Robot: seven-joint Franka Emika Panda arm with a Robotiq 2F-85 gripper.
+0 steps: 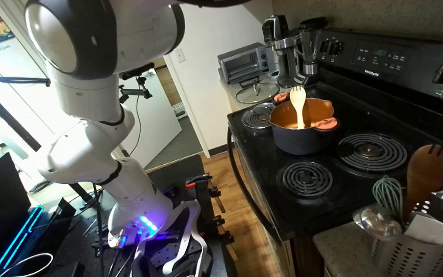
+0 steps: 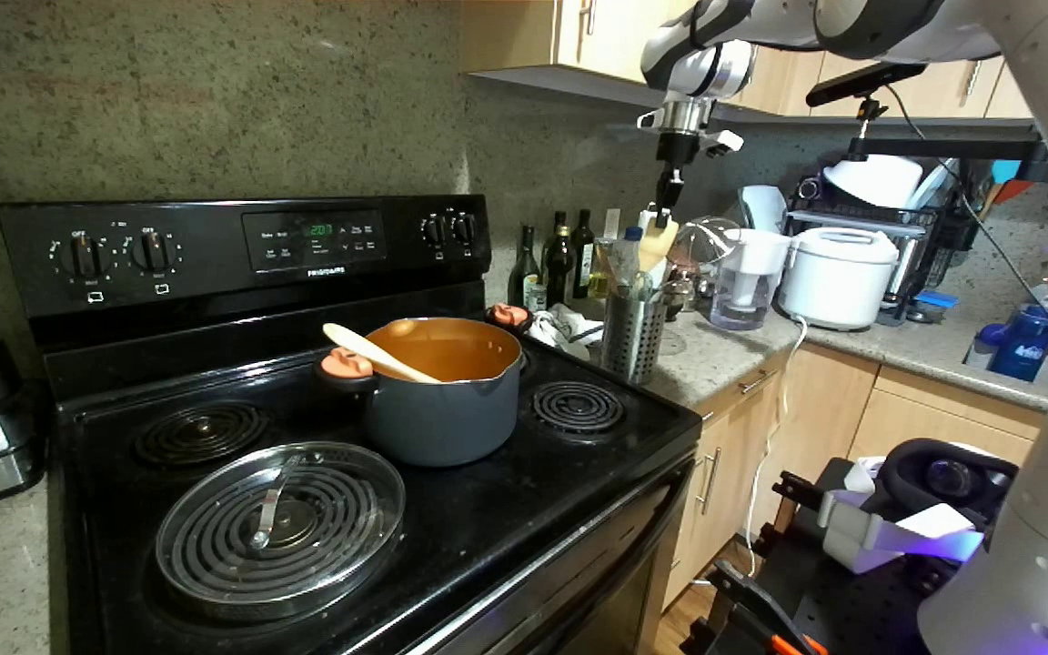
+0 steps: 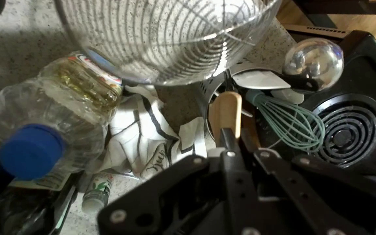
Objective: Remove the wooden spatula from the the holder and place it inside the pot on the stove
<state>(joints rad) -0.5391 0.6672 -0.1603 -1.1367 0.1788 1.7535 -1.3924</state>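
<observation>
The wooden spatula's broad rounded head (image 3: 223, 109) stands up from the holder (image 3: 209, 85) in the wrist view; it also shows in an exterior view (image 2: 658, 244). My gripper (image 3: 238, 135) is shut on the head's edge, one fingertip on each side; it points down over the holder in an exterior view (image 2: 668, 205). The handle is mostly hidden in the holder. The holder is a perforated silver container (image 2: 626, 341) at the counter's edge. The dark pot (image 1: 300, 140), orange inside, stands on the stove (image 2: 488, 518) with a pale wooden fork (image 1: 298, 102) leaning in it.
A slotted brown wooden utensil (image 1: 429, 173), teal whisk (image 1: 388, 196) and ladle (image 1: 377, 223) share the holder. A wire strainer (image 3: 175, 39), blue-capped bottle (image 3: 31, 151) and striped cloth (image 3: 135, 130) lie close by. A glass lid (image 2: 283, 528) covers a front burner.
</observation>
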